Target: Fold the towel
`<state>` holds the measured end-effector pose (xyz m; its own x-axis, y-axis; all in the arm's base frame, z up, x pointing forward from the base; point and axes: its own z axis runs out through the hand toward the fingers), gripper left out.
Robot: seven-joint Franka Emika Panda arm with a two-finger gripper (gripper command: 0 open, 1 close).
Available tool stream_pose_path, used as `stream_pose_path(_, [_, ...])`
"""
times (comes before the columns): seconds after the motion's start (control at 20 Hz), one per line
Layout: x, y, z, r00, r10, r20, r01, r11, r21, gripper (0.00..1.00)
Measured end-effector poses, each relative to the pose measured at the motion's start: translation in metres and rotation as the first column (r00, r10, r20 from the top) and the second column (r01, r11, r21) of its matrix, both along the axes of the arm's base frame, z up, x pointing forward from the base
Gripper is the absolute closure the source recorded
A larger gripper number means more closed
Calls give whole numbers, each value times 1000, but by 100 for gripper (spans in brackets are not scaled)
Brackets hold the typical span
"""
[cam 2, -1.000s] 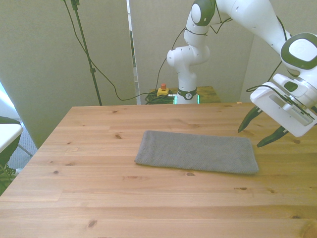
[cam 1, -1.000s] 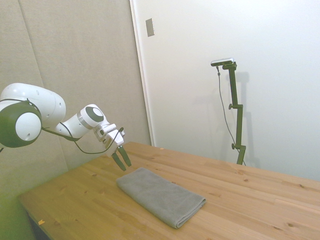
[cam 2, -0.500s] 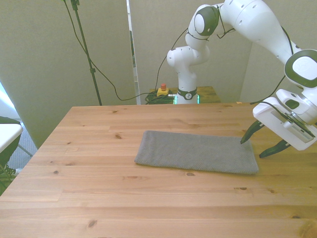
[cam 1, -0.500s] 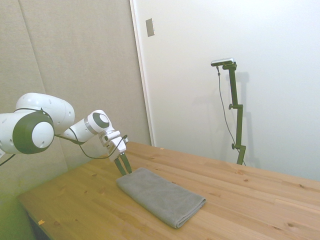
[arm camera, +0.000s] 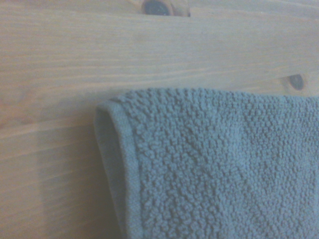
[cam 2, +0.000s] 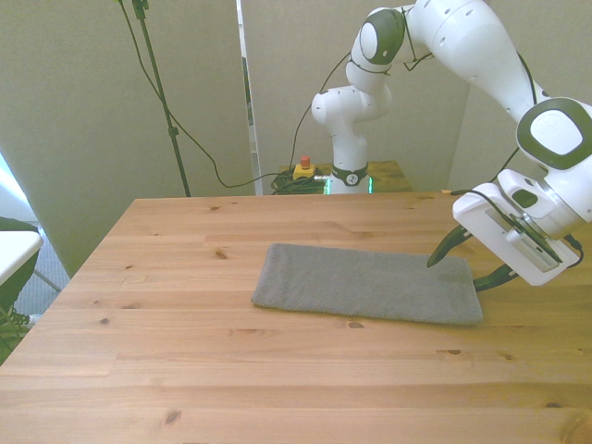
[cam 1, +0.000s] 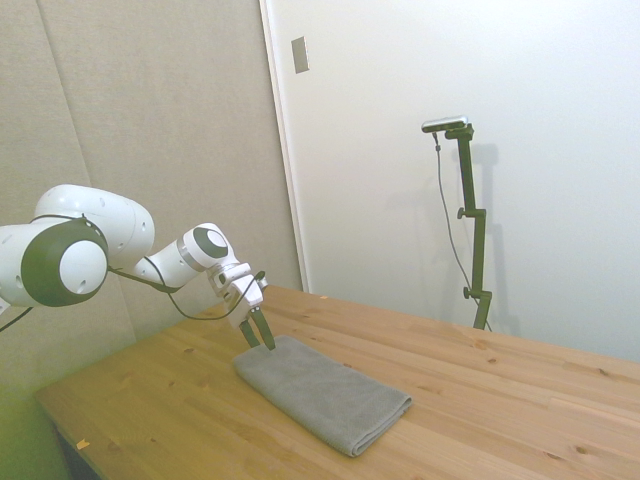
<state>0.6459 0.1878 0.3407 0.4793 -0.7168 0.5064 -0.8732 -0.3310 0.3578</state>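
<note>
- White two-finger gripper (cam 2: 467, 266) on the Franka arm sits low at the short end of the plain grey terry towel (cam 2: 368, 284), on the front view's right. Fingers are spread wide and hold nothing; one dark fingertip looks to be at or just above the towel's far corner, the other hangs off past the end over bare wood.
- Towel lies flat as a long rectangle near the middle of the pale wooden plank table (cam 2: 185, 361), already doubled: wrist view shows a rolled, hemmed corner (arm camera: 117, 149) with layers stacked beneath.
- Risk, as I judge it: with layered edges, the fingers could pinch only the top ply, and the lift would peel the towel open rather than fold it.
- Risk: a pad coming down on top of the cloth instead of sliding under the edge would press or drag the corner and bunch it.
- Risk: gripping one corner alone may let the other corner sag, giving a skewed fold.
- Cannot tell from any view whether a fingertip touches the cloth yet.
- Surroundings: yellow box with a red button (cam 2: 303, 168) and cables sit behind the table's far edge, well apart from the work.
- Nothing lies on the wood between gripper and towel; path across the towel looks free.
</note>
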Motion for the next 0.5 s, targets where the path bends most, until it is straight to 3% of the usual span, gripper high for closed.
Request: stream_pose_path(0.5, [-5,-2,-2,1000,12,1,-12,1000,7,100])
